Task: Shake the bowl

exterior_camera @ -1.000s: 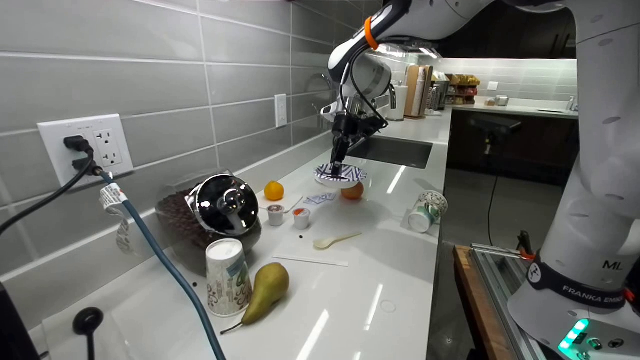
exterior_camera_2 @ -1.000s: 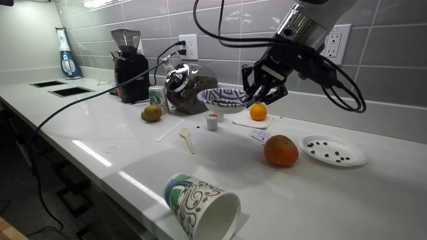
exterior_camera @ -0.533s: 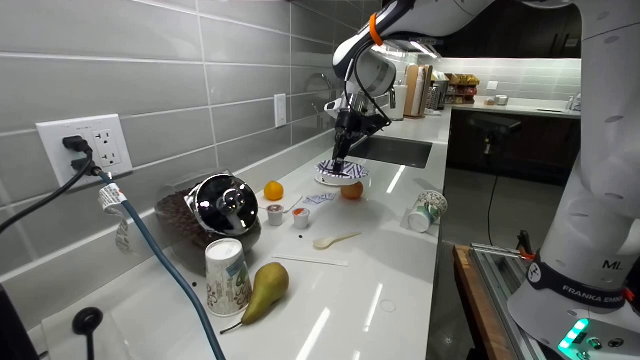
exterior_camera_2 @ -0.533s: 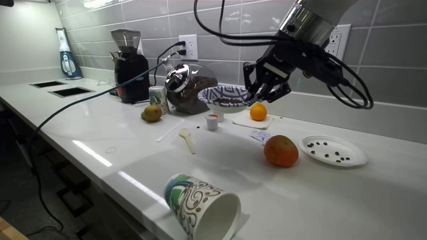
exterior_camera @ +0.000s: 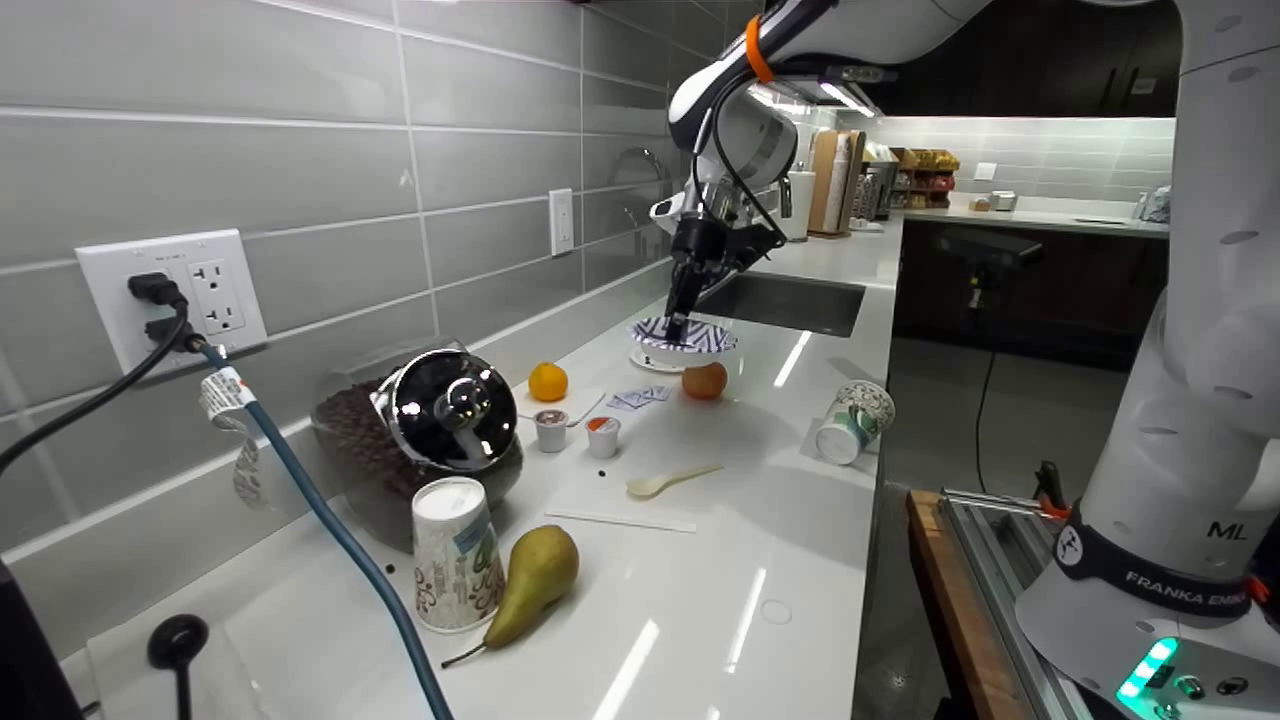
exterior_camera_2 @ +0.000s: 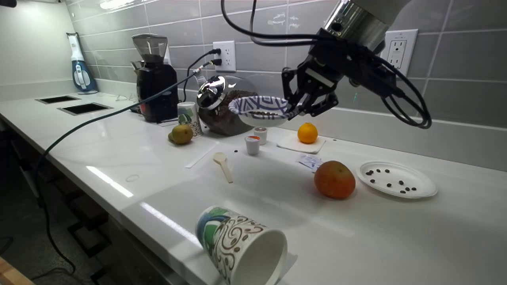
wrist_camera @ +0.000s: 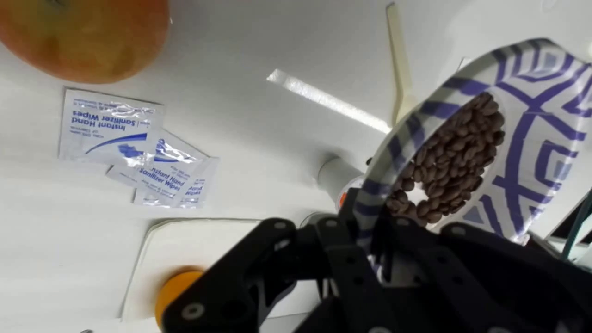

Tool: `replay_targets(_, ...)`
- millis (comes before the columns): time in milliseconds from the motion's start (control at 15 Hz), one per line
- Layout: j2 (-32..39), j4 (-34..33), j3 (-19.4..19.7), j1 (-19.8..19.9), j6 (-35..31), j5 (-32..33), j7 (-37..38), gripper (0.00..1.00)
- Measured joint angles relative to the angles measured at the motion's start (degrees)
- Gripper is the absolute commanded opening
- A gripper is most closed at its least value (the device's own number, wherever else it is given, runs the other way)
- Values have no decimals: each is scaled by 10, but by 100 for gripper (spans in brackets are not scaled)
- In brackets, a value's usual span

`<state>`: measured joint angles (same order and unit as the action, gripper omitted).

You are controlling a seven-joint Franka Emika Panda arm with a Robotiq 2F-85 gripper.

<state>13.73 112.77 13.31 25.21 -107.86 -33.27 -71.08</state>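
The bowl is shallow and white with a bluish-purple pattern; it shows in both exterior views (exterior_camera: 705, 343) (exterior_camera_2: 263, 120) and in the wrist view (wrist_camera: 527, 134). Brown coffee beans (wrist_camera: 451, 162) lie on its bottom. My gripper (exterior_camera_2: 294, 113) is shut on the bowl's rim, one finger inside the wall and one outside, as the wrist view (wrist_camera: 367, 217) shows. The bowl hangs in the air above the counter, apart from everything below. In an exterior view the gripper (exterior_camera: 677, 332) hides part of the bowl's inside.
Below lie a red-orange fruit (exterior_camera_2: 334, 180), an orange (exterior_camera_2: 307, 133) on a napkin, wipe sachets (wrist_camera: 111, 127), small white pods (exterior_camera_2: 252, 145) and a spoon (exterior_camera_2: 223, 166). A plate (exterior_camera_2: 425, 184) with beans, a tipped paper cup (exterior_camera_2: 237, 241) and a bean jar (exterior_camera: 365, 440) stand around.
The gripper and bowl have risen slightly. Over the last half second they moved a little toward the bean jar side in an exterior view. The rim stays gripped; the counter objects have not moved.
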Motion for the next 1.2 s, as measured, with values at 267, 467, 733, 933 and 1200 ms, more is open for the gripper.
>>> replay_targets(267, -2, -13, 12, 6, 11, -10, 10, 1)
replay_targets(467, -28, 13, 9, -7, 30, -8, 11, 1)
replay_targets(733, -25, 1, 17, -8, 40, -7, 29, 1)
replay_targets(933, -25, 15, 17, -18, 24, 0, 41, 1)
replay_targets(1200, -19, 28, 17, -25, -32, 20, 45, 1)
